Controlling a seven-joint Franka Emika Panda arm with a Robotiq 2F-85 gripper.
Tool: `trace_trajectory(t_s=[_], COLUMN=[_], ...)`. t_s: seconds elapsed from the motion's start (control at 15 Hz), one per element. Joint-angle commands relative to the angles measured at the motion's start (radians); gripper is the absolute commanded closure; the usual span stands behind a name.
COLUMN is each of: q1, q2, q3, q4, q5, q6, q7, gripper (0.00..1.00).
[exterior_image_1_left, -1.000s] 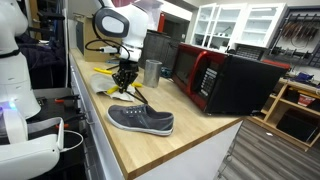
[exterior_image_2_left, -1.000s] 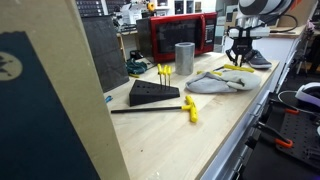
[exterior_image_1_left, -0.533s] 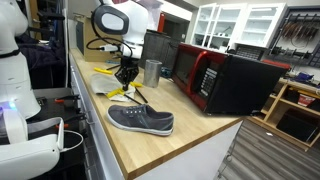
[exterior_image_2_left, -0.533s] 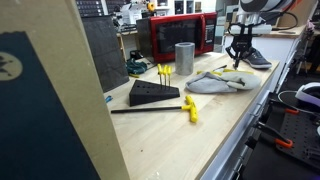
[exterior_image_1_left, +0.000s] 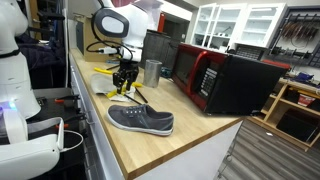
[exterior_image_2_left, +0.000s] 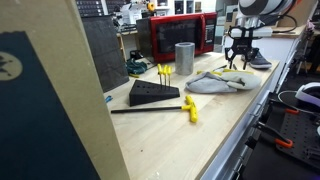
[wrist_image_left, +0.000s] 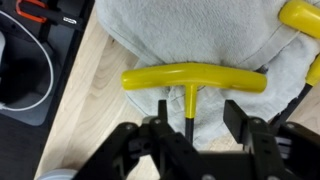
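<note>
Yellow T-handled tool (wrist_image_left: 195, 78) lying flat on a grey cloth (wrist_image_left: 180, 30) on the wooden desk (wrist_image_left: 85, 110), directly under the pincer (wrist_image_left: 197, 125), whose jaws stand spread on either side of the thin shaft without pinching it. The tool is probably light and rigid, its smooth bar apt to slip, and the soft cloth would give beneath it. The likeliest hold is across the bar's middle. The shaft's tip is hidden behind the pincer. A second yellow handle (wrist_image_left: 303, 18) is cut off at the edge.
</note>
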Motion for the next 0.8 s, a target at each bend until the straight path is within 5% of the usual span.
trace_trajectory(t_s=[0.0,0.13,0.53,0.73], q1=[-0.003,-0.002,0.003,0.005], q2=[0.042,0.051,0.054,0.038], q3=[0.002,0.001,-0.006,-0.008], q4=[-0.003,-0.006,-0.009,-0.014], q5=[-0.022,-0.044,-0.037,-0.022], q6=[0.055,0.089,0.118,0.109], q7=[-0.002,0.005,-0.012,-0.027], gripper=[0.57,0.54,0.99,0.97])
